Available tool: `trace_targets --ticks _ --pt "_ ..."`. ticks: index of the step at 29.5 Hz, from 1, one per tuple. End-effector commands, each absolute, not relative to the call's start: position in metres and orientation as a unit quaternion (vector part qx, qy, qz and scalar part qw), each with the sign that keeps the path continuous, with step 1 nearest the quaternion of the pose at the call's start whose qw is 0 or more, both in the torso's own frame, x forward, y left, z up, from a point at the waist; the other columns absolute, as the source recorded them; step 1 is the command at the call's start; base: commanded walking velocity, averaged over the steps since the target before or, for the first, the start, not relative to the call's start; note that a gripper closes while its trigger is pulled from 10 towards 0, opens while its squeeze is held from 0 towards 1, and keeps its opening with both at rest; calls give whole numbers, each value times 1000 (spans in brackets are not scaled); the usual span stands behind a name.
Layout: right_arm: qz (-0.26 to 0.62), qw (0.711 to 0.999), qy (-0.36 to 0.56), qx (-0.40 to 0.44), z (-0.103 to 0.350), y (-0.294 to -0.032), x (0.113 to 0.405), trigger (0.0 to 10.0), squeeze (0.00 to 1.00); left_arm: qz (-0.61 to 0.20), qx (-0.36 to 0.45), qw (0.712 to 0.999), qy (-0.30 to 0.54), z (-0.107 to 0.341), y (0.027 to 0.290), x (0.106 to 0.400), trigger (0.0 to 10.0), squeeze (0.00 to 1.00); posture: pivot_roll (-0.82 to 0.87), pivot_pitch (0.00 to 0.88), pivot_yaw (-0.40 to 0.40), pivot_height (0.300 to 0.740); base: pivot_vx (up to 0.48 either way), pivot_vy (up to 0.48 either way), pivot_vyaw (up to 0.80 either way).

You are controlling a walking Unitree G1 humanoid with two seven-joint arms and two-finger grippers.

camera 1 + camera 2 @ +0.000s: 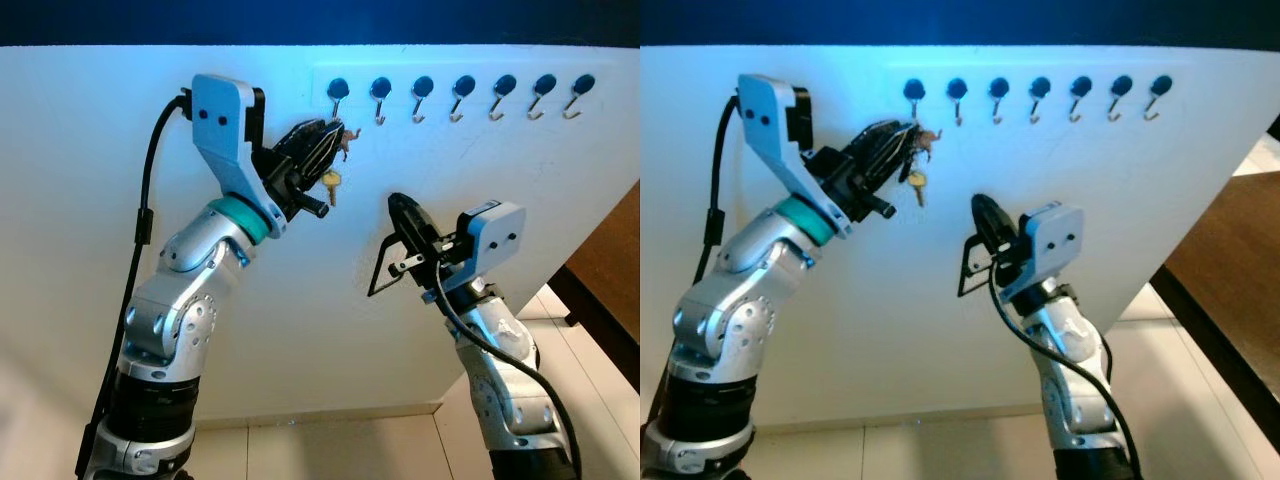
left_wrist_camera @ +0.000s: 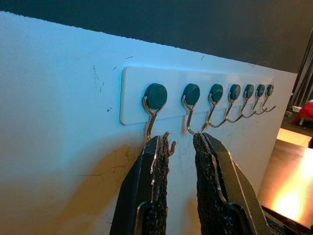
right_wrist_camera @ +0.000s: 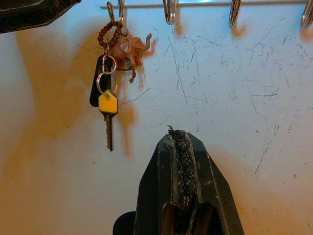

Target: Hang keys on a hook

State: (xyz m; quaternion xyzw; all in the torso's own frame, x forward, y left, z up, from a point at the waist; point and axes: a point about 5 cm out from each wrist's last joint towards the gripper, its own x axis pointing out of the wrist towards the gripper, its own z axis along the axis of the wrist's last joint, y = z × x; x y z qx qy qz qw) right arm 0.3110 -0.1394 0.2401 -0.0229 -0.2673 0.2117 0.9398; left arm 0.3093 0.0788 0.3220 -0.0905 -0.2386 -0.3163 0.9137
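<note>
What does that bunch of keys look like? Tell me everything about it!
The keys hang down against the white wall from the first hook of the row. A brown beaded loop at the top goes over the hook. Beside it dangles a small pinkish elephant charm. Below are metal rings, a black fob, and a key with a yellow head and a metal blade pointing straight down. The left gripper is right beside them, fingers apart.

Head stereo pair faces the wall's hook rail (image 1: 455,95) from in front — both wrist cameras view it closely.
</note>
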Motion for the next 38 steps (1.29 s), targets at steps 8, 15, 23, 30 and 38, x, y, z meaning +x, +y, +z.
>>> trace_targets --ticks 8,15,23,30,38 --pt "245 912 -330 -6 283 -111 328 10000 0 -328 -94 911 -232 304 92 279 10000 0 70 117 63 740 0 0 0" --pt "251 906 -341 -2 291 -108 330 10000 0 -313 -76 921 -220 297 94 280 10000 0 70 115 61 740 0 0 0" --pt "245 895 -372 3 305 -110 325 10000 0 -306 -32 930 -200 283 91 277 10000 0 65 110 64 740 0 0 0" --pt "226 886 -404 -4 319 -117 319 10000 0 -310 -30 929 -197 282 89 279 10000 0 59 110 71 740 0 0 0" --pt "211 888 -408 -6 324 -120 323 10000 0 -310 -26 929 -199 282 88 279 10000 0 61 111 73 740 0 0 0"
